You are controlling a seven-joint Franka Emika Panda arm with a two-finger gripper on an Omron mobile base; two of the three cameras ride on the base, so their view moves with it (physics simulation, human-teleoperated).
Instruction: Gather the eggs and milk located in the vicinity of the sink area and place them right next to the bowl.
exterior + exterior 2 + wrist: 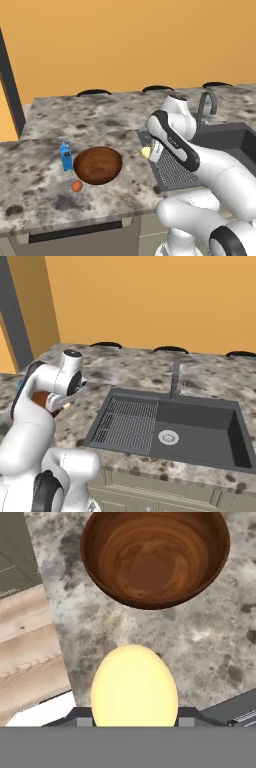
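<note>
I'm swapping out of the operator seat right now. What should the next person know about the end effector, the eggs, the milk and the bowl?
End effector: shut on the pale yellow egg, held above the counter between the sink and the bowl.
Milk: upright beside the bowl.
Orange-brown egg: on the counter by the bowl.
Done: milk and one egg placed.
Left: set the yellow egg beside the bowl and release.

Around the bowl [98, 165], the milk [66, 156] stood just beside its left rim and the orange-brown egg [77, 186] near its front-left, blocking those sides, while the speckled counter [45, 197] between the bowl and the sink [220, 145] lay bare and passable.
</note>
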